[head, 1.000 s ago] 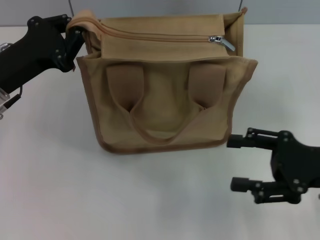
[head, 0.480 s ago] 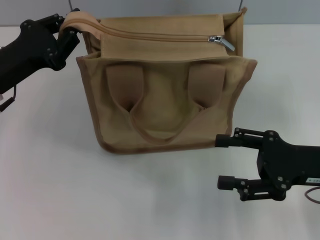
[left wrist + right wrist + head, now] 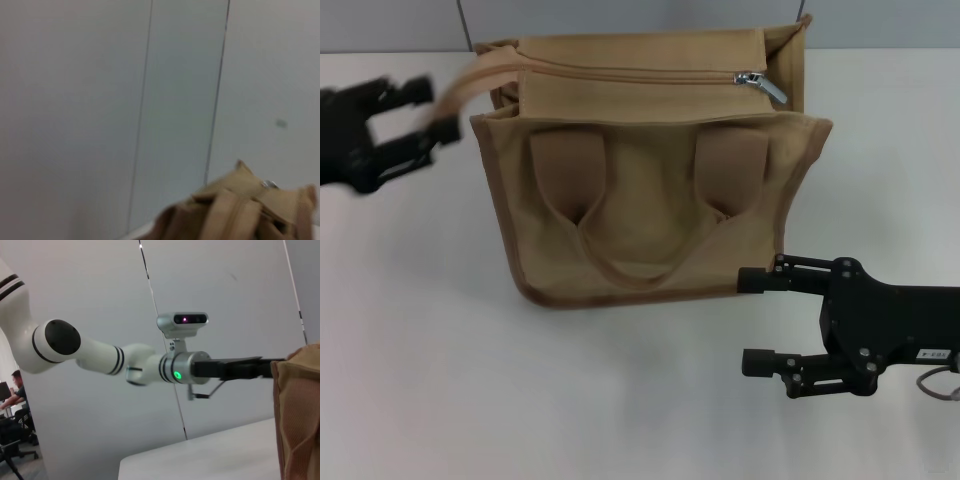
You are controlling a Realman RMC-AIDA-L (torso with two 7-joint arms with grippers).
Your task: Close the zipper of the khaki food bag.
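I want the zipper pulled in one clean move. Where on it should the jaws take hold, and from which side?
Grip the silver pull tab of the zipper, which sticks out at the right end of the khaki food bag's top panel. Probably come from above on the right: the open right gripper is nearer, low beside the bag.

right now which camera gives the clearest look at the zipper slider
The head view: the zipper's silver slider and pull tab sit in plain sight near the right end of the khaki food bag's top panel. The left wrist view shows only a blurred silver glint on the bag. The right wrist view shows just a bag edge, no slider.
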